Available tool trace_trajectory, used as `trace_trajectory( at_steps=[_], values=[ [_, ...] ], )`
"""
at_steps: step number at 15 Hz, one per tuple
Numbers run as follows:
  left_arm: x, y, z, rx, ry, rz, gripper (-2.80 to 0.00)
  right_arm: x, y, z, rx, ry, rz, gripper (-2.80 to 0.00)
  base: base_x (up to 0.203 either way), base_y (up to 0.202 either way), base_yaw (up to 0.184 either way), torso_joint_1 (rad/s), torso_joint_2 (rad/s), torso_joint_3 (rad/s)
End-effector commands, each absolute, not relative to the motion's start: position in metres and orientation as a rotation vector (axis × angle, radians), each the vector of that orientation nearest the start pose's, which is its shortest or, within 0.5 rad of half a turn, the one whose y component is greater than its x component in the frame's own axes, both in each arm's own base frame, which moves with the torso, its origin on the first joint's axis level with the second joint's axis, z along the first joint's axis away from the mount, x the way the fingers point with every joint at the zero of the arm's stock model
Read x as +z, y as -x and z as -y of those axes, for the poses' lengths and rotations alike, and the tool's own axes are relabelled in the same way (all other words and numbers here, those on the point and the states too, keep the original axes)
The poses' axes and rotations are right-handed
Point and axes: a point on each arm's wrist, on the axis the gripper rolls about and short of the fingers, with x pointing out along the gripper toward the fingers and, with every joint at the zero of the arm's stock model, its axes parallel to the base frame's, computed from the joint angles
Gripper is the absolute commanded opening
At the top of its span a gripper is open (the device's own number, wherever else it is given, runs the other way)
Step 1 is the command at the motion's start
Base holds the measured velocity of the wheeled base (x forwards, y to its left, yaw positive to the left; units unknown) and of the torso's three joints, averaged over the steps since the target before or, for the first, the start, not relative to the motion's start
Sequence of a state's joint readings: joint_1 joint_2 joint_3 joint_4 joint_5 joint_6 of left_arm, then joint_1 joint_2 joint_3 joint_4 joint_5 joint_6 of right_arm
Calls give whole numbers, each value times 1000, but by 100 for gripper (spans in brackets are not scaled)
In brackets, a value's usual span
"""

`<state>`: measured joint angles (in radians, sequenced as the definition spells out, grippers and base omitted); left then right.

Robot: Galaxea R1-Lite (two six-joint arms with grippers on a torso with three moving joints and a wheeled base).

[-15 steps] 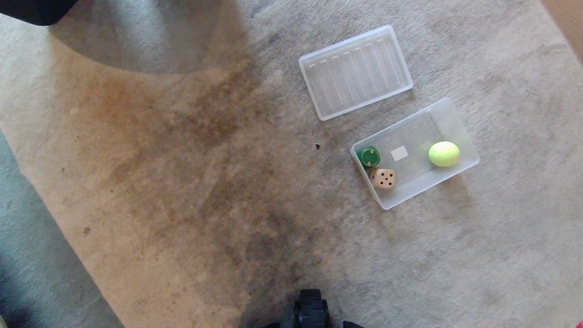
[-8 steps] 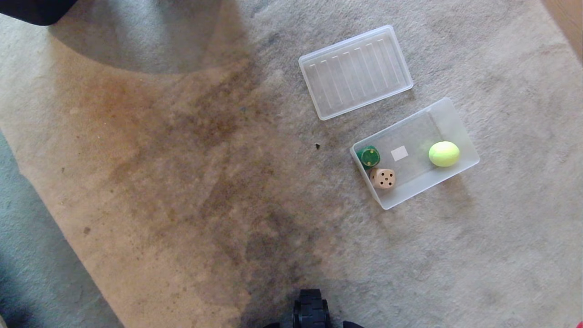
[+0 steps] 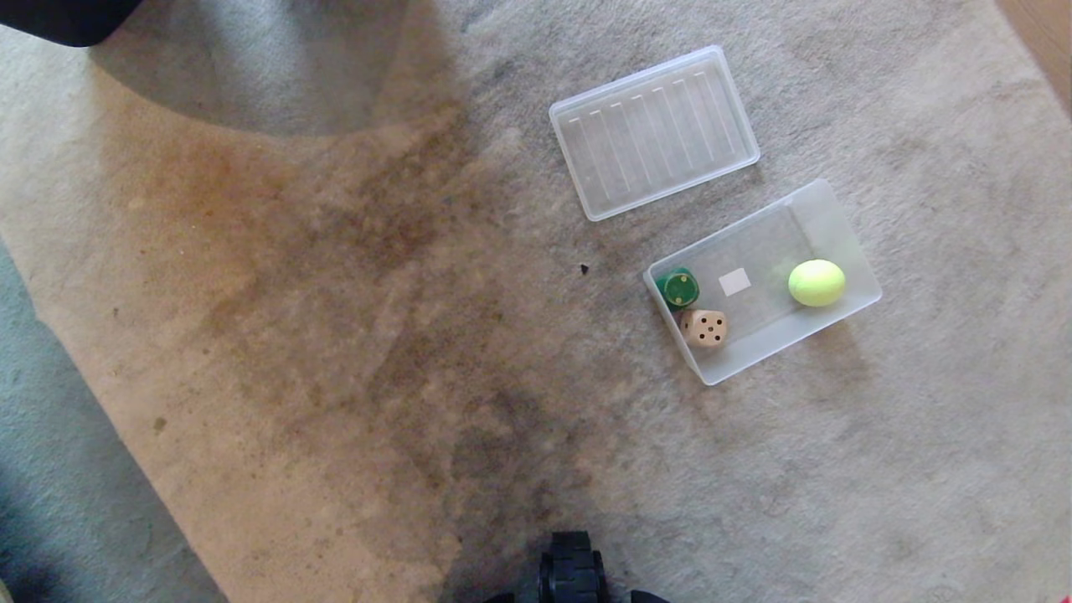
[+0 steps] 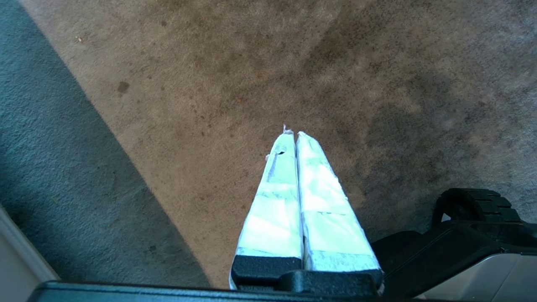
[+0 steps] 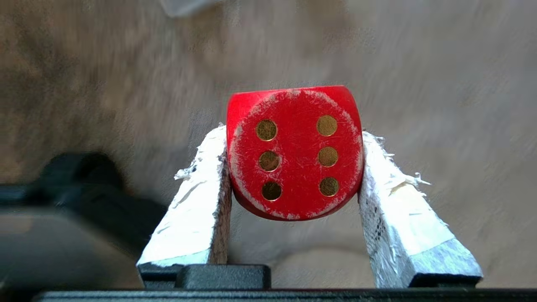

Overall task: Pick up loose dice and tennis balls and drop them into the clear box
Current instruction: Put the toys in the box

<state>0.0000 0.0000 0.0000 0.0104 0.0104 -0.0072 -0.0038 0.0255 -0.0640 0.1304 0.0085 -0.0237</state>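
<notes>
Down on the floor lies a worn, matted carpet point(image 3: 335, 335), beige with brown blotches, and a strip of blue-grey pile runs along its left edge. Over that left part hangs the left end effector point(image 4: 292, 133), its two tape-wrapped white fingers pressed flat together with nothing between them; its tape is frayed at the tips. A black ribbed wheel point(image 3: 571, 574) of the base shows at the near edge of the head view.

Further right, a flat clear lid point(image 3: 653, 132), rectangular with round corners and a row of moulded ribs, lies on the carpet. Just beside it and nearer the robot sits the clear box point(image 3: 842, 224), a shallow whitish plastic tub with low walls, set at an angle. At its left end rest a green die point(image 3: 677, 287) and a beige die point(image 3: 703, 327), both round-cornered cubes, close together against the wall. A fuzzy yellow-green ball point(image 3: 816, 282) sits at the box's right end, well apart from them, with a small white label point(image 3: 734, 282) on the floor of the box between.

The right end effector point(image 5: 293, 159) appears only in its wrist view. Its taped fingers, ragged at the edges, are partly spread and clamp a red die point(image 5: 295, 153) by two opposite sides. The scuffed face with six gold dots looks at the camera, above blurred carpet.
</notes>
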Motion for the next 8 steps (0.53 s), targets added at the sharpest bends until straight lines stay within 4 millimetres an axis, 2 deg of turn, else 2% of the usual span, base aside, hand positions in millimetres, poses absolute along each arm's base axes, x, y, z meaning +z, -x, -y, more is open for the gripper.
trace_trajectory(
  at_steps=[1,3,5,6,8],
  values=[
    [74,23,0,11,8,-12,-280,112,17,0,6,-17,-153,-280,0,0,0,0,0,0],
    [74,23,0,11,8,-12,-280,139,-15,0,0,-60,-307,-280,0,0,0,0,0,0],
    [74,23,0,11,8,-11,-280,155,-66,0,-14,-103,-439,-280,0,0,0,0,0,0],
    [74,23,0,11,8,-11,-280,159,-92,0,-20,-124,-464,-280,0,0,0,0,0,0],
    [74,23,0,11,8,-11,-280,169,-129,0,-26,-162,-421,-280,0,0,0,0,0,0]
  ],
)
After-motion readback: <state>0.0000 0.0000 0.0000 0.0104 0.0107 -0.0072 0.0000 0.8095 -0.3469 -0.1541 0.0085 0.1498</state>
